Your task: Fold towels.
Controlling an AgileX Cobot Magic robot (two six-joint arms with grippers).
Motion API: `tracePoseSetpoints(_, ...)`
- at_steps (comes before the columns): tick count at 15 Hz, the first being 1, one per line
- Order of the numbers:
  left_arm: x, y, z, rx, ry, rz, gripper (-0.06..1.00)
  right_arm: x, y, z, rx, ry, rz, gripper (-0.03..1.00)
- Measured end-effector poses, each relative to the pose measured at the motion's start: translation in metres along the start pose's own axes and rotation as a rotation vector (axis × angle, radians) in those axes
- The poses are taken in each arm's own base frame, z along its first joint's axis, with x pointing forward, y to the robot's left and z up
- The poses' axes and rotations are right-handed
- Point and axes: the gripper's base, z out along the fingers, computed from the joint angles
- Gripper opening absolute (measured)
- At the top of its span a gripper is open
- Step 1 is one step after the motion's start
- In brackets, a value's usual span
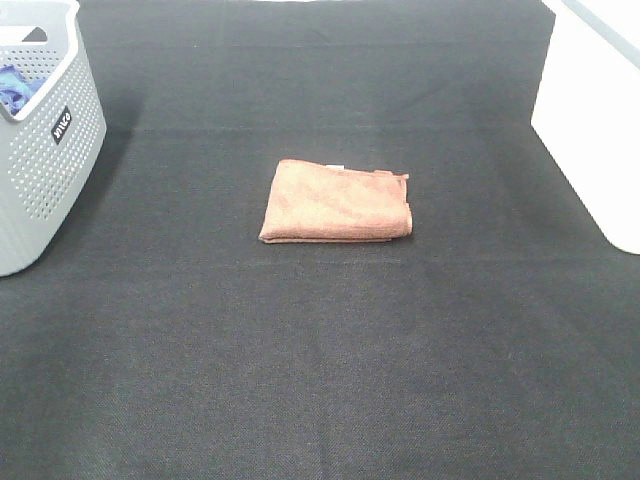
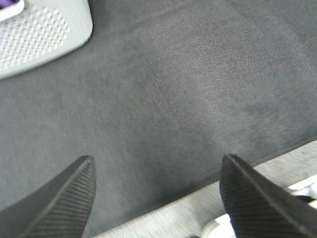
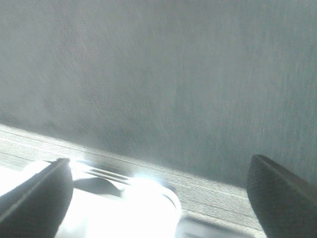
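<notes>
Left fingers [image 2: 156, 198]: partly open, holding nothing, above bare worktop [image 1: 320, 380].
Right fingers [image 3: 158, 193]: spread wide, empty.
Towel [image 1: 336, 202]: mid-worktop, already folded small.
Handling: likely soft, light, limp; pinch your corners by the stitched edges.

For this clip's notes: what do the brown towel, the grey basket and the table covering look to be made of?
Towel: soft, matte, fuzzy nap with a stitched edge; probably microfibre, though cotton terry is possible.
Basket: rigid, smooth grey plastic, judging by its moulded rim and regular rows of small holes.
Table covering: dark, matte woven fabric; a fine weave texture shows in the left wrist view.
</notes>
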Motion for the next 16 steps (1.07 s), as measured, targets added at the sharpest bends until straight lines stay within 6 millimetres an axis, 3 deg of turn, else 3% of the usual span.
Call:
tracePoseSetpoints(4, 0.021, -0.003, 0.022, 0.015, -0.063, 0.120, 0.68, 0.012, -0.005, 0.000, 0.083, -0.139, -0.035, 0.89)
tracePoseSetpoints(16, 0.020, -0.007, 0.023, 0.058, -0.082, 0.106, 0.68, 0.012, -0.007, 0.005, 0.088, -0.162, -0.033, 0.89)
